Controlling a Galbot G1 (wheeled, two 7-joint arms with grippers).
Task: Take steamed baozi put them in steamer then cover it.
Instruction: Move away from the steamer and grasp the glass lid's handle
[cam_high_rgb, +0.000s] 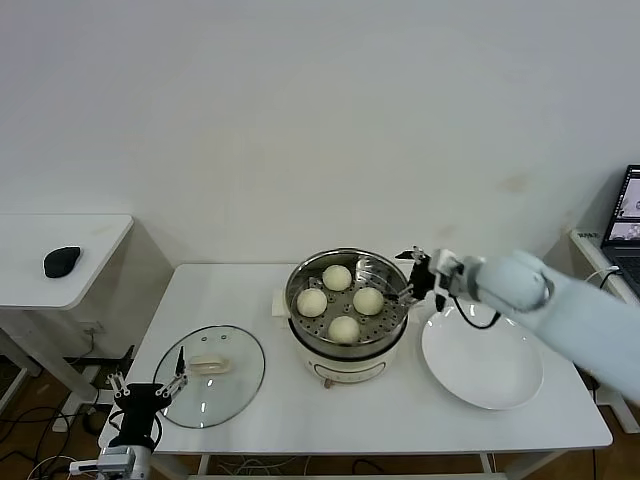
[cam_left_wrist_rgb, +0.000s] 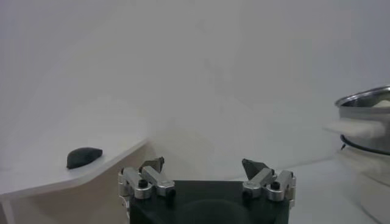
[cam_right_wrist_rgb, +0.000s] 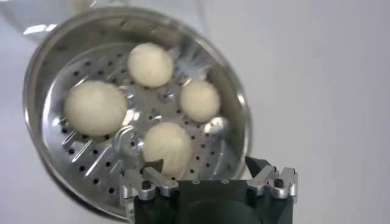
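Several pale baozi (cam_high_rgb: 344, 328) lie inside the steel steamer (cam_high_rgb: 300, 280) on its cream pot base at the table's middle. In the right wrist view the baozi (cam_right_wrist_rgb: 167, 146) rest on the perforated floor of the steamer (cam_right_wrist_rgb: 36, 85). My right gripper (cam_high_rgb: 412, 277) is open and empty, just beyond the steamer's right rim; it also shows in the right wrist view (cam_right_wrist_rgb: 207, 167). The glass cover (cam_high_rgb: 212, 376) with its cream handle lies flat on the table at the front left. My left gripper (cam_high_rgb: 145, 390) is open and empty at the table's front-left corner, next to the cover; it also shows in the left wrist view (cam_left_wrist_rgb: 207, 167).
An empty white plate (cam_high_rgb: 482, 360) lies right of the steamer, under my right arm. A side table (cam_high_rgb: 60, 245) with a black mouse (cam_high_rgb: 62, 261) stands at the left. A laptop (cam_high_rgb: 625, 235) sits at the far right.
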